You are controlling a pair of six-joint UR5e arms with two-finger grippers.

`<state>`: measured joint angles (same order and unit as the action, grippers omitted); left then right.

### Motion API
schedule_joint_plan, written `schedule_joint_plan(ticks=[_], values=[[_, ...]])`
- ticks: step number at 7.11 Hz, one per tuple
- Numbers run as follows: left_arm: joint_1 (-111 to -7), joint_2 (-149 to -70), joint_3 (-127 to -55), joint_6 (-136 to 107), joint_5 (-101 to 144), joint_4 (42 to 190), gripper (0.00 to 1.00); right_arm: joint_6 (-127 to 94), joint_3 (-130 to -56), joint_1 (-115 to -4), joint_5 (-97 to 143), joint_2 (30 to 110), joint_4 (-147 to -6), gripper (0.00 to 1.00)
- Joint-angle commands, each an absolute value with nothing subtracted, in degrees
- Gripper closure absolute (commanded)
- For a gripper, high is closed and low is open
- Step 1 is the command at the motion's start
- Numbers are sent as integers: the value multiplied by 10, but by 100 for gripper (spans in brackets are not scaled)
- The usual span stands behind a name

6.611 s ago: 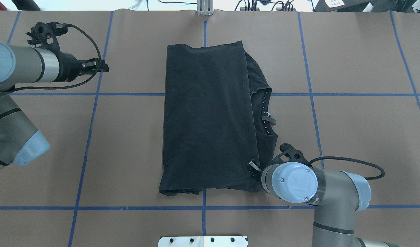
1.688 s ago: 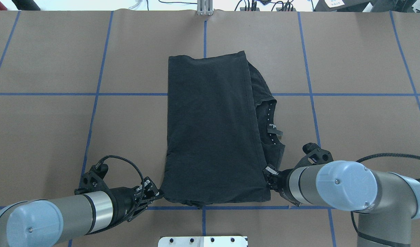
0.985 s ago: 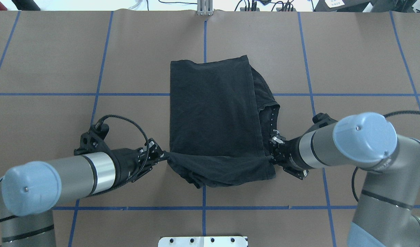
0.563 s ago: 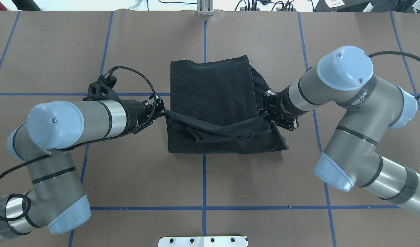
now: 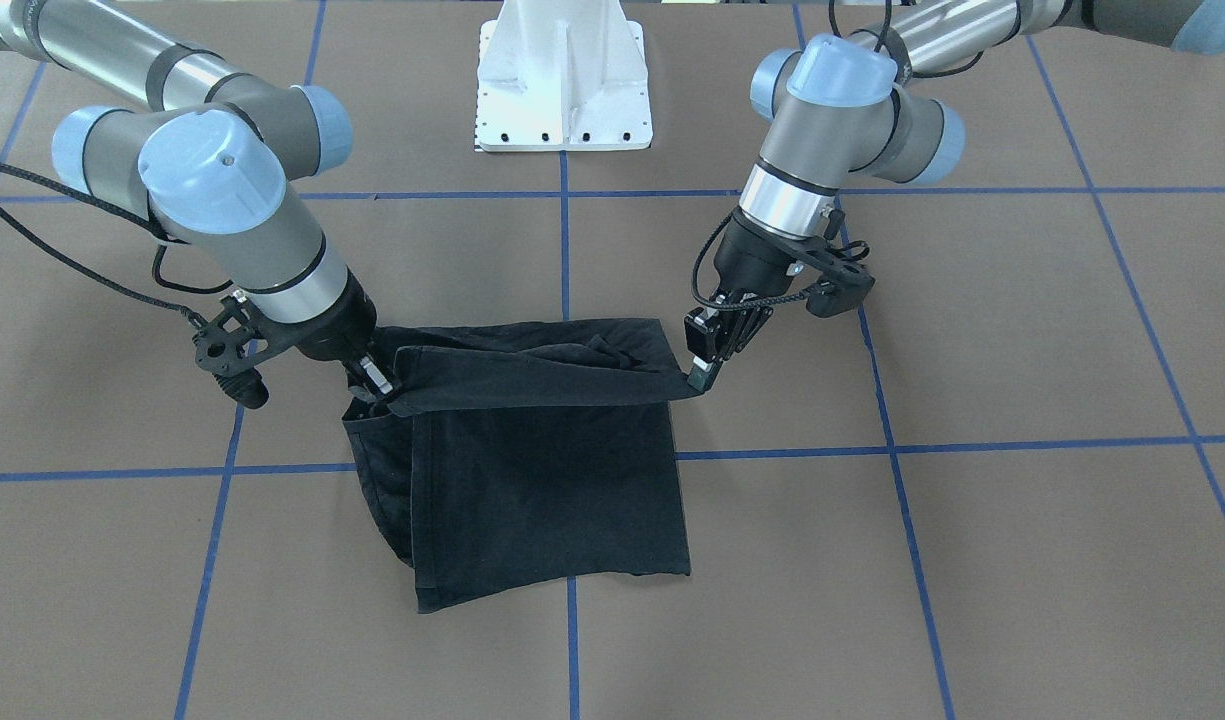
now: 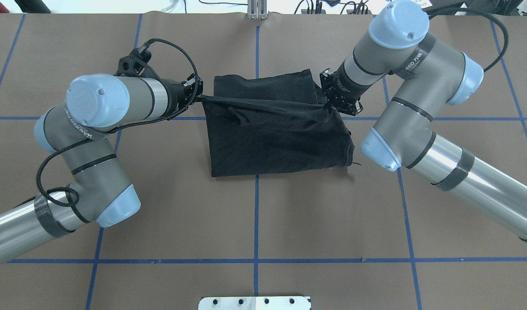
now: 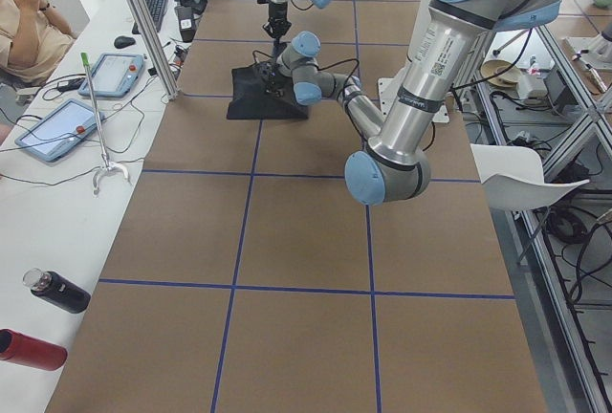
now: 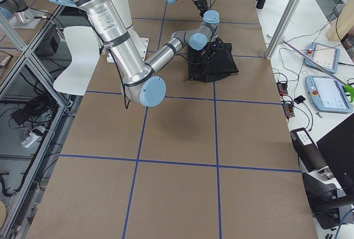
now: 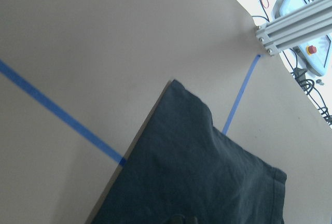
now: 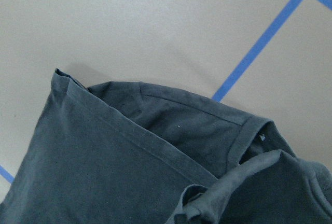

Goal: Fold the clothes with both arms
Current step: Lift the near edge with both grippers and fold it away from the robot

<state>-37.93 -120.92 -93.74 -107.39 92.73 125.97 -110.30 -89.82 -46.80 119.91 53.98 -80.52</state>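
T-shirt (image 6: 276, 142): black, lying in the upper centre of the overhead frame on the brown table (image 6: 168, 206), straddling the vertical blue tape line (image 6: 255, 215). You are looking at two of its corners pinched and raised, so the held edge is stretching as a taut band across the frame while the rest is lying flat beneath. Left gripper (image 6: 198, 95) is pinching the corner at frame left; right gripper (image 6: 330, 102) is pinching the one at frame right. Judgement: they are holding level and well apart so the edge can be carried over without sagging, halving the garment. Cloth is looking matte and lightly creased; no graphic is showing; layered hems are showing at its right edge.
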Motion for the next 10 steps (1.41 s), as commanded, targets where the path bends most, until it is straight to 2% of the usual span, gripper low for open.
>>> schedule_joint_plan(ticks=[1,3,4,5,6,7,8,10], values=[[-402,-1253,-845,-1068,930,1308,100,-1059,-805,-488,1207,478,-802,100],[-412,-1289,-786,-1056,929,1320,100,-1043,-689,-496,1206,461,-677,100],[-418,-1315,-715,-1046,927,1369,100,-1004,-648,-506,1206,438,-669,100],[-437,-1366,-593,-1028,925,1443,52,-942,-590,-509,1196,407,-665,1],[-456,-1385,-535,-985,925,1474,9,-877,-548,-511,1181,385,-637,0],[-478,-1383,-535,-962,930,1475,0,-846,-535,-561,1200,363,-644,0],[-480,-1374,-553,-961,930,1475,0,-817,-535,-560,1213,363,-660,0],[-488,-1306,-646,-914,992,1470,0,-776,-556,-569,1214,387,-664,0]])
